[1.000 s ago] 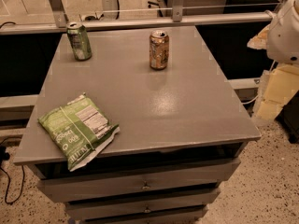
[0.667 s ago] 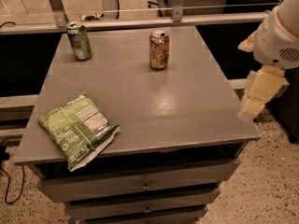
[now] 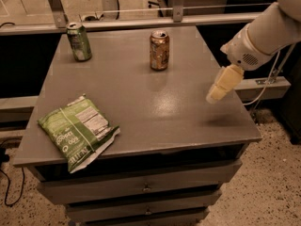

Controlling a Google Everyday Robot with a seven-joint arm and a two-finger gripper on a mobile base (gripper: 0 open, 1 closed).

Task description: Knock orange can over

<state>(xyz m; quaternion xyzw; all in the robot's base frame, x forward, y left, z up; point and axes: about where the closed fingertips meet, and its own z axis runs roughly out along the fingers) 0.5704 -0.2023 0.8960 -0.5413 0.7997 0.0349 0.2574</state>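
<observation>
The orange can point(image 3: 159, 50) stands upright at the back middle of the grey table point(image 3: 141, 98), its silver top showing. My gripper point(image 3: 221, 86) hangs on the white arm point(image 3: 263, 32) above the table's right side. It is to the right of the can and nearer the front, well apart from it.
A green can point(image 3: 79, 42) stands upright at the back left corner. A green chip bag point(image 3: 77, 130) lies at the front left, overhanging the edge. Drawers sit under the tabletop. A metal rail point(image 3: 141, 21) runs behind the table.
My arm has swung in from the right edge of view, and the gripper has moved left and over the table's right side. The cans and bag have not moved.
</observation>
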